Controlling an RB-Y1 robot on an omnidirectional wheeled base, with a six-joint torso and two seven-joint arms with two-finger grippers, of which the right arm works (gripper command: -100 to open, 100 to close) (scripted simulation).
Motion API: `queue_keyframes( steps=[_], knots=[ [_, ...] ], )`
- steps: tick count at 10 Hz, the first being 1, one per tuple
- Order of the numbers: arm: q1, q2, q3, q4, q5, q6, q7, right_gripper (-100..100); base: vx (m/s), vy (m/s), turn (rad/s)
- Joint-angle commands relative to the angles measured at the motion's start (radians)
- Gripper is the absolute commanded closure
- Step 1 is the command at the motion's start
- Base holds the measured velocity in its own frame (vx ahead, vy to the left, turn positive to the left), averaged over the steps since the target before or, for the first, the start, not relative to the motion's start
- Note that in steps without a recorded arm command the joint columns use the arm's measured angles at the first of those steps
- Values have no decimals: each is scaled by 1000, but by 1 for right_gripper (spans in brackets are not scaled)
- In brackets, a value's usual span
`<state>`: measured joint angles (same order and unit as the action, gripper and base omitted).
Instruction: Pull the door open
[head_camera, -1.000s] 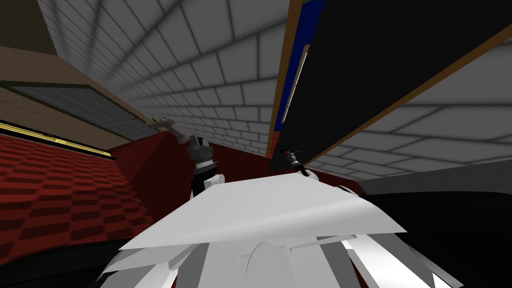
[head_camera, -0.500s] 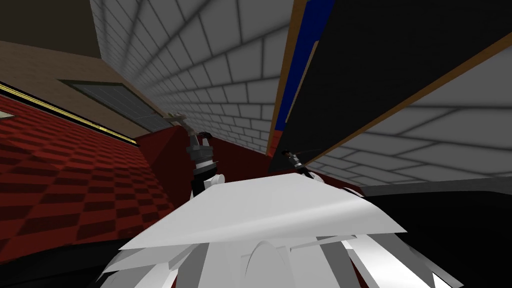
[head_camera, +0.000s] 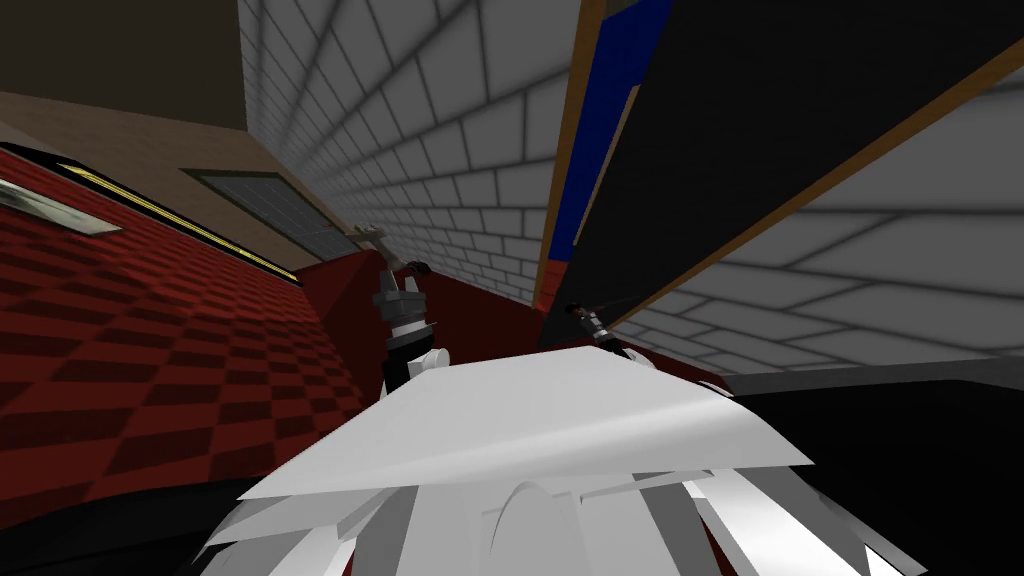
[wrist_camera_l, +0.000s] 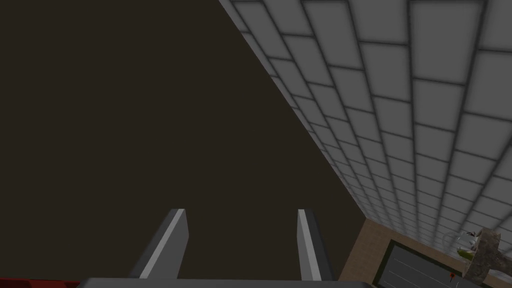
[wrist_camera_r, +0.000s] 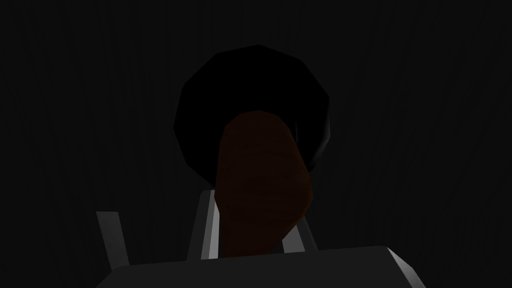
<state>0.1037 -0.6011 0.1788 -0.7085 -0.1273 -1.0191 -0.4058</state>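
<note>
Brown handle (wrist_camera_r: 260, 160) sits clamped between the fingers of the right gripper (wrist_camera_r: 255, 220); best pull straight back, following the arc of the door (head_camera: 760, 130), wrist untwisted. Fingers of the left gripper (wrist_camera_l: 240, 240) stand apart.

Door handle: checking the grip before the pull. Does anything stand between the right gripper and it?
Nothing visible does. The right gripper is shut on the brown door handle, fingers pressing its sides, before a black round plate.
</note>
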Motion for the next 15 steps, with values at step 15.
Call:
queue_keyframes(
  steps=[15],
  knots=[
    [82, -62, 77, 25, 20, -194, -34, 100, -151, -86, 112]
  ],
)
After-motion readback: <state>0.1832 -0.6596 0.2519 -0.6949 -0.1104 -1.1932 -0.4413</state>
